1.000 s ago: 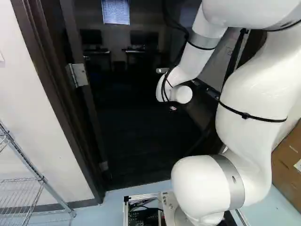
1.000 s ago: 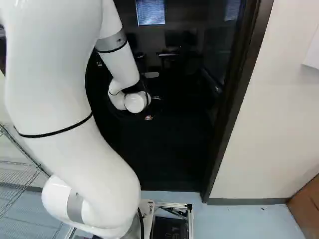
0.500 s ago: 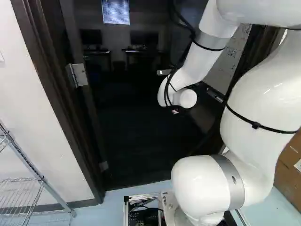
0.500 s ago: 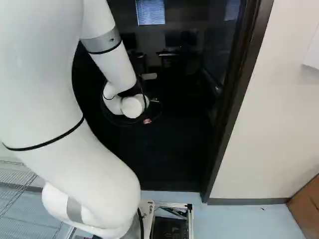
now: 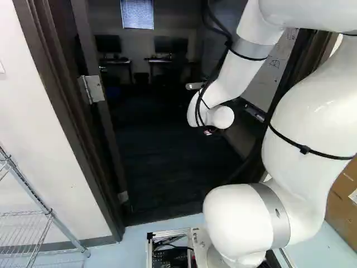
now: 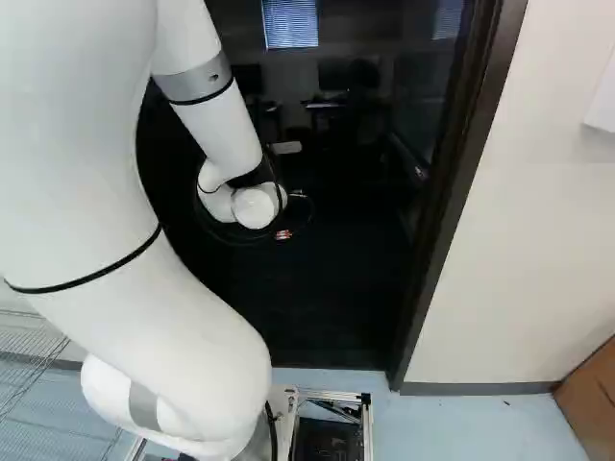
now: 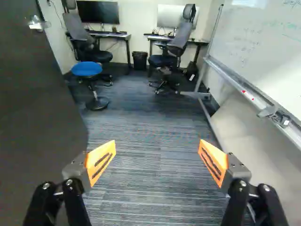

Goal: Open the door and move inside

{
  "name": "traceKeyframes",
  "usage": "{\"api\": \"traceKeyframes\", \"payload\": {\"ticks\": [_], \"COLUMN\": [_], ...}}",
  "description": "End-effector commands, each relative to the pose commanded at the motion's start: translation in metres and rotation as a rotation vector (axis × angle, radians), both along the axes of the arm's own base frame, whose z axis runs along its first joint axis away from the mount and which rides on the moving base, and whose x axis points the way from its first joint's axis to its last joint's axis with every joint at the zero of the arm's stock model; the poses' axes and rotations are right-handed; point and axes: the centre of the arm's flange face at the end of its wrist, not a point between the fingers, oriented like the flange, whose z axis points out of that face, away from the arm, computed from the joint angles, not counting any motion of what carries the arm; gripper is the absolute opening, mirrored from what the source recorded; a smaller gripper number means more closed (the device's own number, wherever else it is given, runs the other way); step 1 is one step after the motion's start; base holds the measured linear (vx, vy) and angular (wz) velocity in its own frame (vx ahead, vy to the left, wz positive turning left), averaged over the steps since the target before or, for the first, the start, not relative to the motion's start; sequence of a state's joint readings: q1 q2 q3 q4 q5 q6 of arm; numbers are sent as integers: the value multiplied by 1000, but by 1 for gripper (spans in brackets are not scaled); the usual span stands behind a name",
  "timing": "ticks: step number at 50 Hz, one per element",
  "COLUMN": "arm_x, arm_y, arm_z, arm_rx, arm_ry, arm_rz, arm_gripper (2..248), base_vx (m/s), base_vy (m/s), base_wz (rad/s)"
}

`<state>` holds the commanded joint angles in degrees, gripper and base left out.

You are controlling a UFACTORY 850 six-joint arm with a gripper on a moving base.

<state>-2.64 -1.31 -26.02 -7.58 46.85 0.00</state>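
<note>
Door open beside wide-spread jaws, arm slightly shifted in both base views from a second ago.

Arm: smooth white rounded housings, grey bands at joints, black straps, black cables. Jaws: black linkages, slotted orange pads, silver screws

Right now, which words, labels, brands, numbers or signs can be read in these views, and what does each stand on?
None can be read.
Whiteboard: handwriting, too faint and small to read.
Brown box at the right of the left base view: a white label, its print too small to read.
Dark door in the wrist view: no text shows on the part in view.
</note>
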Motion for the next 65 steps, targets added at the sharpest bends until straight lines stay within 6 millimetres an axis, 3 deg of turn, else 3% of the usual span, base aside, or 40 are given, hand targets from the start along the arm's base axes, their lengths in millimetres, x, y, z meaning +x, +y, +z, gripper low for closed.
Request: {"api": "traceKeyframes", "payload": {"ticks": [65], "arm_x": [0], "arm_y": [0], "arm_z": [0], "arm_rx": [0], "arm_ry": [0], "arm_rz": [0], "arm_gripper": [247], "base_vx": [58], "base_vy": [2], "base_wz": [0]}}
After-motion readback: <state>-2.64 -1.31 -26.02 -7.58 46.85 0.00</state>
